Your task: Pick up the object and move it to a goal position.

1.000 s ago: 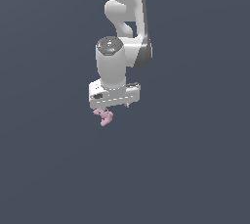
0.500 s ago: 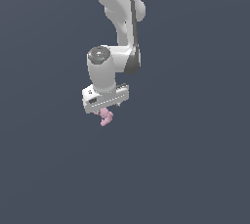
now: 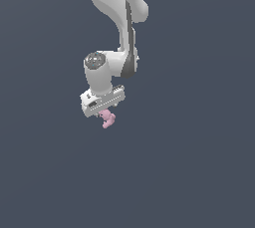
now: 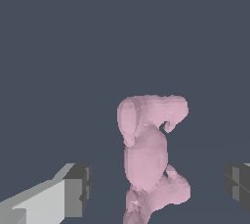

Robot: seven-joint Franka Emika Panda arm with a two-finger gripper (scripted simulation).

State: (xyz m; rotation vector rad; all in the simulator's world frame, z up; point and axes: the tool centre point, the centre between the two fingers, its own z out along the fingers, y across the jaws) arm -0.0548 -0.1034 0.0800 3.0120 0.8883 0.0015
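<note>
The object (image 3: pixel 108 119) is a small pale pink lumpy figurine, seen just below the white gripper (image 3: pixel 105 114) in the exterior view. In the wrist view the object (image 4: pixel 149 152) stands between the two fingers. One grey pad (image 4: pixel 78 189) and the other pad (image 4: pixel 238 186) are each separated from it by a visible gap. The gripper (image 4: pixel 157 189) is open and straddles the object without touching it. The object's lowest part is cut off by the edge of the wrist view.
The white arm (image 3: pixel 117 18) rises above the gripper to the frame's upper edge. Everything else is a uniform dark grey-blue background, with no visible edges or other objects.
The gripper has shifted toward the exterior view's left and slightly lower. The arm's upper links have swung over. The pink object has stayed in about the same place, now under the gripper.
</note>
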